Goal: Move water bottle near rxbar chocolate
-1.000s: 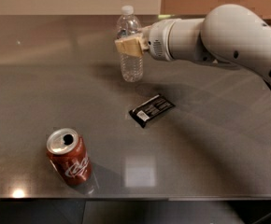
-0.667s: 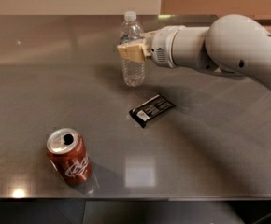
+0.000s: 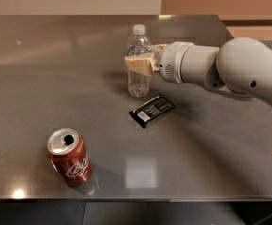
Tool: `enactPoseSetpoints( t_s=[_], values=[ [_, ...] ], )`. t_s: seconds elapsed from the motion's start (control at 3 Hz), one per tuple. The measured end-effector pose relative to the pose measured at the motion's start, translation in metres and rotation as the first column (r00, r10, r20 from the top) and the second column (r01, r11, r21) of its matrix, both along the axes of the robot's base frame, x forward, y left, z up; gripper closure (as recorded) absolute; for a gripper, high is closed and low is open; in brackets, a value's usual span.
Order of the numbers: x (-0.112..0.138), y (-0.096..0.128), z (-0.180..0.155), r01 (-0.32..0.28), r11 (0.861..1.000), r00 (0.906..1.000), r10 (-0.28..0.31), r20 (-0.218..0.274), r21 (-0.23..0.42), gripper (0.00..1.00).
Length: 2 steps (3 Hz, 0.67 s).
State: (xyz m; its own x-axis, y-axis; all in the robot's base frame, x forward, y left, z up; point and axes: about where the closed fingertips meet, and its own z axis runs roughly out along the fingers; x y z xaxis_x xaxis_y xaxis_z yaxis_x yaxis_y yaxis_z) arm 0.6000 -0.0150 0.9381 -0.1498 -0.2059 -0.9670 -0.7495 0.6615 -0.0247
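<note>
Three items occupy the tabletop (image 3: 211,144): the water bottle (image 3: 139,85), the rxbar chocolate (image 3: 152,110) and a red soda can (image 3: 69,157). The bottle is upright, toward the far edge and about midway along it. The gripper (image 3: 139,65) reaches in from the right edge and is clenched on the bottle at its label band, one tan finger (image 3: 136,64) lying across the front. Whether the bottle's base rests on the surface or is raised cannot be determined. The bar lies flat near the centre of the tabletop, just on the near-edge side of the bottle and not touching it. The can is well apart, by the near edge toward the left corner. Assessment: the bottle is already close to the bar, so little travel remains. Hazards: thin plastic may buckle or slip in the grip; a dragged base could catch and tip the bottle; setting it down on the wrapper would leave it unsteady; a low wrist could push the bar away.
</note>
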Motion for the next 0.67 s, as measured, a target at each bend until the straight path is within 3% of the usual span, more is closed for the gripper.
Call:
enactPoseSetpoints(
  t_s=[0.33, 0.67],
  values=[
    [-0.0014, -0.0025, -0.0062, 0.009, 1.000, 0.9999, -0.009, -0.010, -0.001, 0.83],
    [-0.0027, -0.0066, -0.0103, 0.025, 1.000, 0.9995, -0.026, -0.018, -0.008, 0.59]
  ],
)
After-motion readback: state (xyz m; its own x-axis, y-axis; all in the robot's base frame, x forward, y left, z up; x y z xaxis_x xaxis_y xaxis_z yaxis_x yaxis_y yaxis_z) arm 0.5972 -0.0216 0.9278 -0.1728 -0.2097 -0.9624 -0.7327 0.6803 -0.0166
